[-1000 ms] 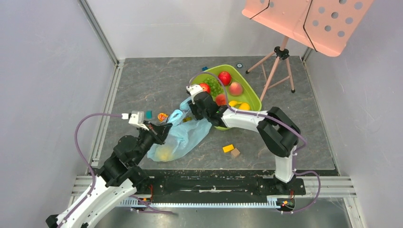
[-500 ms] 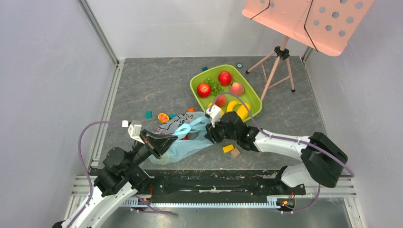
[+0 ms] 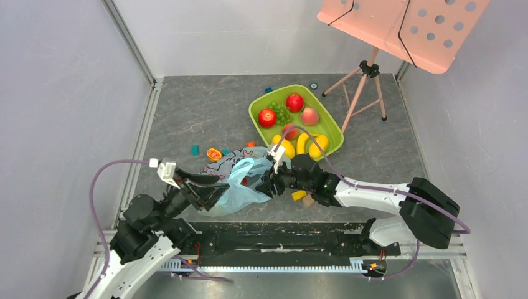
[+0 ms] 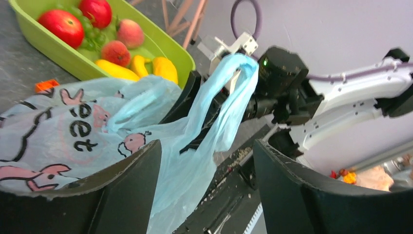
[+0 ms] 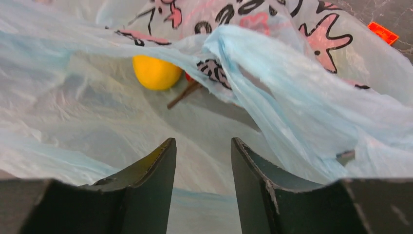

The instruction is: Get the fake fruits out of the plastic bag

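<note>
Table (image 3: 187,118): dark grey marbled top, carrying everything below.
Bag (image 3: 240,190): light blue and crinkled with cartoon prints. It lies at the table's near edge between the two arms, and its handle loop (image 4: 229,97) stands free between the two claws.
Tray (image 4: 63,54): green, just behind the bag, holding fruits (image 4: 62,27) in red, peach, green and yellow.
Left claw (image 4: 207,146): jaws spread wide. Bag film hangs loose beyond the fingers, not pinched.
Right claw (image 5: 202,146): jaws partly apart, pushed into the bag's mouth, nothing between them.
Yellow fruit (image 5: 156,72): inside the bag, ahead of the right claw and apart from it.
Red piece (image 5: 187,76): just beside the yellow fruit, mostly hidden by a fold.
</note>
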Robot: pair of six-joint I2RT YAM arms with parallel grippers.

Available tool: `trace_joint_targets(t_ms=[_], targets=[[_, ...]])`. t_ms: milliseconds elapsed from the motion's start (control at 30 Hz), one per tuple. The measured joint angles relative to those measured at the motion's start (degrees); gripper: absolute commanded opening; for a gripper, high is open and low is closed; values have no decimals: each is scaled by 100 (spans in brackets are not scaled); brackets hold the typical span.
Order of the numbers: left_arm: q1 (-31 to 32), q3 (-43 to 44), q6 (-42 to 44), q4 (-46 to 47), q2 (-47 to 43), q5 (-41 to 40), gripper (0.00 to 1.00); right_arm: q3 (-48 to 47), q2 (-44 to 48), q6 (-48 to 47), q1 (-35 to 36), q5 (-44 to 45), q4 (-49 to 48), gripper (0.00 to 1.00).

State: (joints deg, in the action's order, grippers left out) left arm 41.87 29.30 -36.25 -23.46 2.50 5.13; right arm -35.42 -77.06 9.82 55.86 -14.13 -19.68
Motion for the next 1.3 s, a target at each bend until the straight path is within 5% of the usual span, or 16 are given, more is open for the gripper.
trace_joint_targets(t_ms=[233, 300, 400, 567, 767, 900, 1100, 1300], targets=[[0, 1709, 26, -911, 1215, -828, 76, -2, -334, 1043, 26, 356, -898, 22], [0, 2404, 138, -1174, 1856, -1019, 59, 57, -339, 1344, 28, 485, -1137, 17], [0, 3429, 372, -1377, 2778, -1091, 4, 85, -374, 1744, 28, 588, -1436, 10], [0, 4621, 640, -1405, 3923, -627, 2, 85, -466, 2197, 28, 612, -1755, 2], [341, 4701, 634, -1478, 4411, -437, 2, 85, -466, 2424, 2, 721, -1770, 0], [1353, 4704, 634, -1547, 4745, -1060, 2, 85, -466, 2511, -94, 785, -1735, 0], [3718, 5086, 662, -1615, 5799, -2955, 2, 114, -466, 2599, -186, 835, -1709, 0], [4124, 4612, 470, -1687, 6227, -4057, 2, 411, -367, 2677, -214, 927, -1705, 0]])
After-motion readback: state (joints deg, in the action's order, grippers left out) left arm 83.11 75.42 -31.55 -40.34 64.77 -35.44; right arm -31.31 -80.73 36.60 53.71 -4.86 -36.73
